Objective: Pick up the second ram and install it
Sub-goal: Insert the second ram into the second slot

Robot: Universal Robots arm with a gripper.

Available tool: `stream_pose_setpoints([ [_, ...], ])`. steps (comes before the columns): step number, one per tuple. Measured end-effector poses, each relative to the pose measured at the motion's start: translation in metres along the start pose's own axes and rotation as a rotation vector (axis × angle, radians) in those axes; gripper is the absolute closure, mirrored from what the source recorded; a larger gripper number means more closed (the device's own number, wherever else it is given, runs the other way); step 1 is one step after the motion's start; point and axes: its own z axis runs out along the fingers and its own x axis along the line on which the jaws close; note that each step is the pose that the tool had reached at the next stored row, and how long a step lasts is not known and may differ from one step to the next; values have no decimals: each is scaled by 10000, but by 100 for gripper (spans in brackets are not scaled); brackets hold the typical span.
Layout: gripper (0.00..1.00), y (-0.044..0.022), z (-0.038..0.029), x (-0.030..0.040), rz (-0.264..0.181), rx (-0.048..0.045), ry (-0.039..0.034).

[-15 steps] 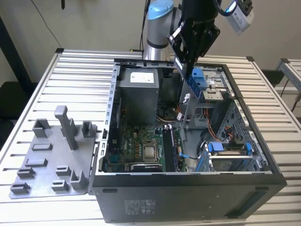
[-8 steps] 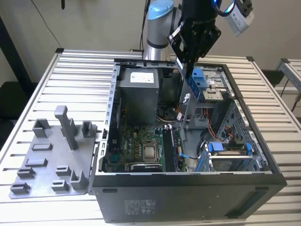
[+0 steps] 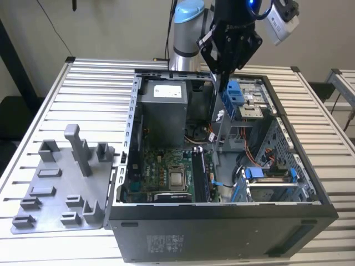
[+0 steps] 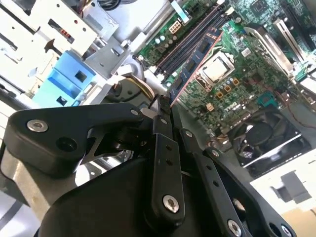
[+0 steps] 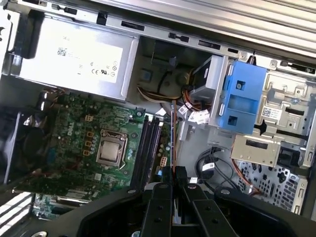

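Blackish-green, flat and thin, and firmly in the grip: clamped at one end by the gripper (image 4: 164,104), fingers shut together on the second ram (image 4: 197,57), the rest of it jutting out past the fingertips toward the motherboard (image 4: 256,49). Hanging in the exterior view above the far part of the open computer case (image 3: 222,230), just beside the blue drive bracket (image 3: 235,94) and to the exterior view's right of the power supply (image 3: 163,111). Well apart from the grey fixture plate (image 3: 55,188) on the table (image 3: 83,83) at the exterior view's left. Seen edge-on in the first wrist view as a thin line just beside the dark memory slots (image 5: 150,148), roughly parallel to them, with the processor socket (image 5: 109,148) on their other side. Not yet seated, by the look of it, and apparently clear of the board.

Judged to be the aligning stage. Best done by squaring the long edge to the chosen slot, holding the stick upright with no tilt, and coming down straight so that both ends meet the slot together. Worth minding the loose cables (image 5: 210,168) near the slots, and the bracket close to the gripper's body. Cannot tell which slot is free.
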Motion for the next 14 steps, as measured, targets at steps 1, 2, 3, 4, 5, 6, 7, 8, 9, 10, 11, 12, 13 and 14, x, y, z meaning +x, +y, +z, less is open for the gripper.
stream_pose_setpoints([
  [1,86,0,1,0,128,7,-7],
  [2,86,0,1,0,261,15,-15],
  [3,86,0,1,0,391,23,-22],
  [4,86,0,1,0,533,32,-29],
  [5,86,0,2,0,697,41,-37],
  [6,86,0,2,0,831,48,-37],
  [7,86,-1,3,0,940,51,-17],
  [8,86,-2,2,1,1018,52,26],
  [9,86,-2,3,1,1059,44,104],
  [10,86,-2,4,1,1082,29,230],
  [11,86,-2,5,0,1096,13,355],
  [12,86,-3,7,1,1119,5,449],
  [13,86,-4,10,1,1165,0,515],
  [14,86,-4,13,2,1255,1,531],
])
